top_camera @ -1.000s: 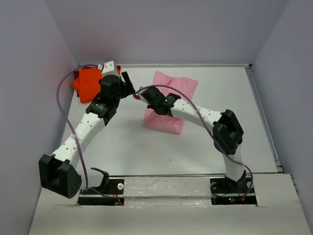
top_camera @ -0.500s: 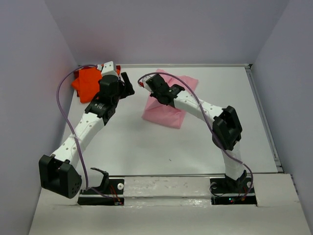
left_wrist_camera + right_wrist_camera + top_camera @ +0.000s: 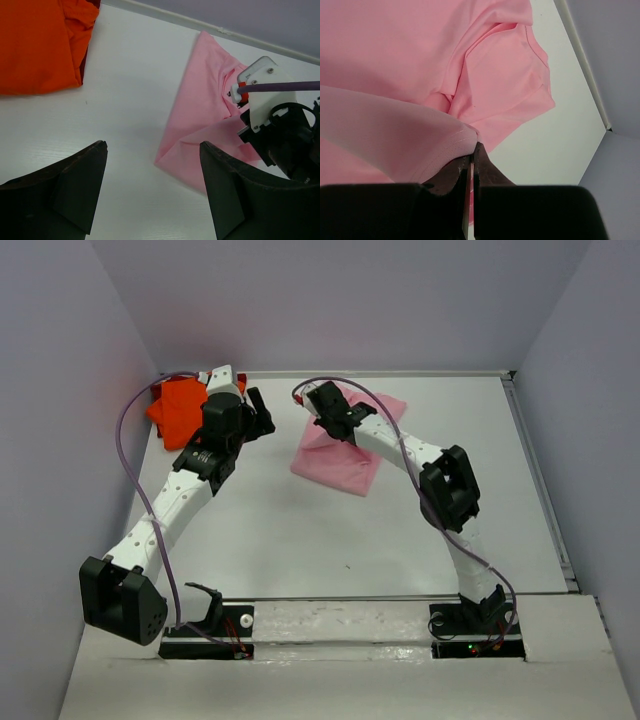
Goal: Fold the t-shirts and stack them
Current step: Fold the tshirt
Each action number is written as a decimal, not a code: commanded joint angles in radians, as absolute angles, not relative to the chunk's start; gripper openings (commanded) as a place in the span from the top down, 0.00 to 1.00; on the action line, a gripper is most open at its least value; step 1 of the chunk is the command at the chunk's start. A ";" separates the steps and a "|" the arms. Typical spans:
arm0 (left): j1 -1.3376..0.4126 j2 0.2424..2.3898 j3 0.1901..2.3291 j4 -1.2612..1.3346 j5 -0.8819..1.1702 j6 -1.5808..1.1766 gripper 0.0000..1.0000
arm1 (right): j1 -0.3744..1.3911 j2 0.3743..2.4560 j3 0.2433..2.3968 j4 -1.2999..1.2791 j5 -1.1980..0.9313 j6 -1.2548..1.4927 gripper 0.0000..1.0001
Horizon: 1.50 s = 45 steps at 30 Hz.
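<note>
The light pink t-shirt [image 3: 345,462] lies at the middle back of the table, partly folded. My right gripper [image 3: 335,420] is shut on its edge [image 3: 455,142] and holds that fold lifted over the rest of the shirt. The bright orange t-shirt [image 3: 178,408] lies folded in the back left corner, with a dark red edge [image 3: 83,59] showing under it. My left gripper [image 3: 262,418] is open and empty between the two shirts, above bare table; the pink shirt [image 3: 200,115] lies just ahead of its fingers [image 3: 225,195].
The table's back wall edge [image 3: 400,373] runs close behind both shirts. The right arm [image 3: 440,485] reaches across the pink shirt from the right. A purple cable [image 3: 140,410] loops beside the left arm.
My right gripper has carried the pink shirt's edge back and to the right, away from me, folding the cloth over. The left gripper has stayed nearly still.
</note>
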<state>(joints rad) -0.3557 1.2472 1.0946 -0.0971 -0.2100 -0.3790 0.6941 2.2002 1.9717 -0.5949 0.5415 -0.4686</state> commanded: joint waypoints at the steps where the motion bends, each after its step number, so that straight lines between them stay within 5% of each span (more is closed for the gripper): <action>1: -0.353 1.227 1.109 -0.074 -0.199 -0.373 0.16 | 0.661 2.253 2.034 -0.526 0.523 -0.485 1.00; 8: -0.351 1.238 1.108 -0.069 -0.176 -0.374 0.16 | 0.609 2.351 2.088 -0.492 0.493 -0.473 0.98; 9: -0.351 1.239 1.109 -0.069 -0.169 -0.374 0.16 | 0.594 2.355 2.100 -0.489 0.482 -0.456 0.85; 12: -0.351 1.239 1.108 -0.066 -0.166 -0.374 0.16 | 0.584 2.373 2.131 -0.474 0.489 -0.445 0.66; 13: -0.351 1.239 1.106 -0.064 -0.163 -0.374 0.16 | 0.584 2.375 2.140 -0.472 0.506 -0.443 0.49; 15: -0.351 1.241 1.106 -0.063 -0.158 -0.376 0.16 | 0.584 2.361 2.138 -0.468 0.494 -0.440 0.47; 17: -0.353 1.244 1.106 -0.063 -0.153 -0.374 0.16 | 0.584 2.346 2.134 -0.469 0.499 -0.428 0.34; 29: -0.351 1.249 1.104 -0.060 -0.144 -0.374 0.16 | 0.612 2.214 1.919 -0.451 0.486 -0.337 0.33; 45: -0.353 1.249 1.100 -0.055 -0.140 -0.373 0.17 | 0.621 2.321 2.023 -0.443 0.479 -0.350 0.33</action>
<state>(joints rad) -0.3557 1.2488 1.0946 -0.0944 -0.1482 -0.3786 0.6170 2.2967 1.9587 -0.4854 0.4889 -0.3519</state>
